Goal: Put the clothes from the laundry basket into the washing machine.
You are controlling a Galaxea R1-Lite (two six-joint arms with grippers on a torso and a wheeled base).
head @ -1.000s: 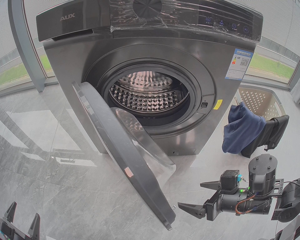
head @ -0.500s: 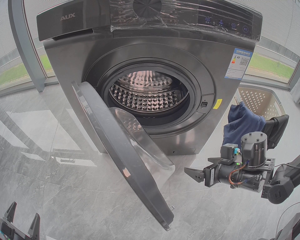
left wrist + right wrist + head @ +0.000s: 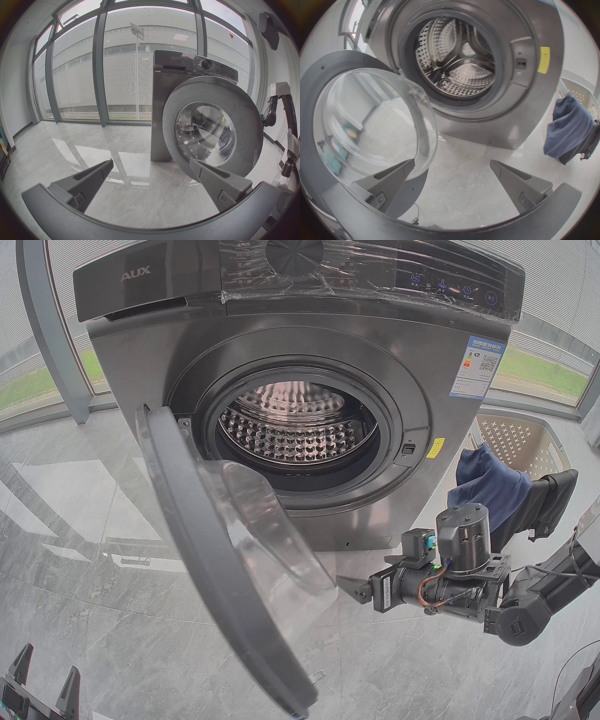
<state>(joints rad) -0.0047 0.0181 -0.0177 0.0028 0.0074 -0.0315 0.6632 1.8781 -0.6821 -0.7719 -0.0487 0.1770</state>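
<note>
The washing machine (image 3: 300, 321) stands with its drum (image 3: 294, 421) bare and its door (image 3: 187, 521) swung out to the left. To its right a white laundry basket (image 3: 525, 440) holds a blue garment (image 3: 494, 484) and a black garment (image 3: 553, 496) draped over its front rim. My right gripper (image 3: 365, 574) is open and holds nothing, low in front of the machine, with one fingertip at the edge of the door's glass bowl (image 3: 372, 125). The blue garment (image 3: 570, 128) lies off to the side of the right gripper (image 3: 451, 164). My left gripper (image 3: 150, 163) is open, low at the near left (image 3: 49, 665).
Glossy grey floor tiles (image 3: 112, 590) spread around the machine, with free room to the left. Window frames and a grey pillar (image 3: 44, 334) stand behind. The open door (image 3: 215, 125) juts far out over the floor in front of the drum.
My right gripper has moved left and closer to the machine, up to the door's glass. The door has swung wider open. The left gripper has not moved.
</note>
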